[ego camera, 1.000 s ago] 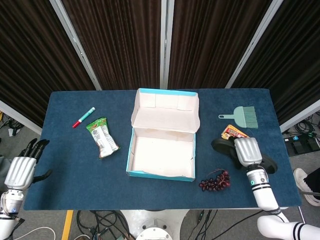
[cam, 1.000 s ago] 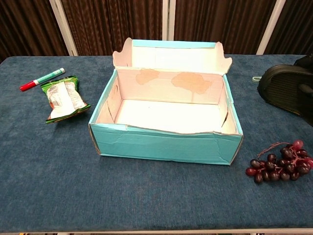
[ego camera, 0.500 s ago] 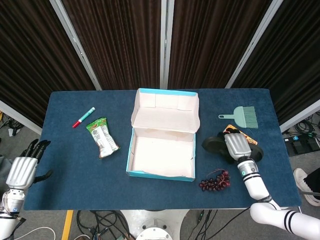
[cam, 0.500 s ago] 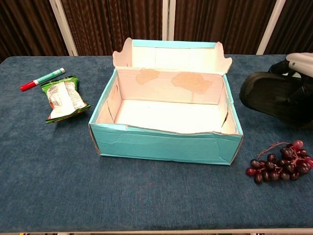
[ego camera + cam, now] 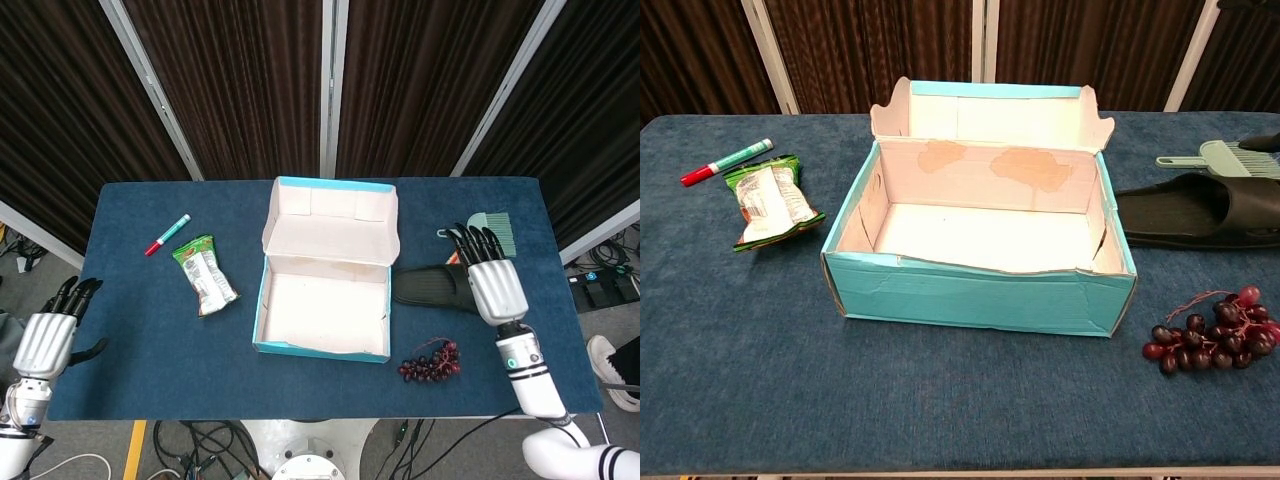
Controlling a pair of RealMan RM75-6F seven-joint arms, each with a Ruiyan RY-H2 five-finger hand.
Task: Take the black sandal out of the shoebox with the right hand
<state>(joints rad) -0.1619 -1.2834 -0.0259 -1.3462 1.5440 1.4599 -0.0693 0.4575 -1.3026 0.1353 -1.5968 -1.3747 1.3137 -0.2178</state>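
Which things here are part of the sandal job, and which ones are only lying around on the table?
Part of the job:
- black sandal, lying flat on the table beside the box
- shoebox, open and empty
- right hand, above the sandal

Only lying around:
- grapes
- green brush
- snack bag
- marker
- left hand, off the table edge

The table [image 5: 730, 400] wears matt blue cloth with a fine nap. The shoebox [image 5: 970, 295] is thin cardboard, turquoise outside, bare and stained inside. The black sandal [image 5: 1200, 210] looks like matt rubber. The snack packet [image 5: 765, 205] is glossy crinkled foil; the grapes [image 5: 1210, 340] shine smoothly. The right hand [image 5: 495, 285] has a smooth silver-grey shell.
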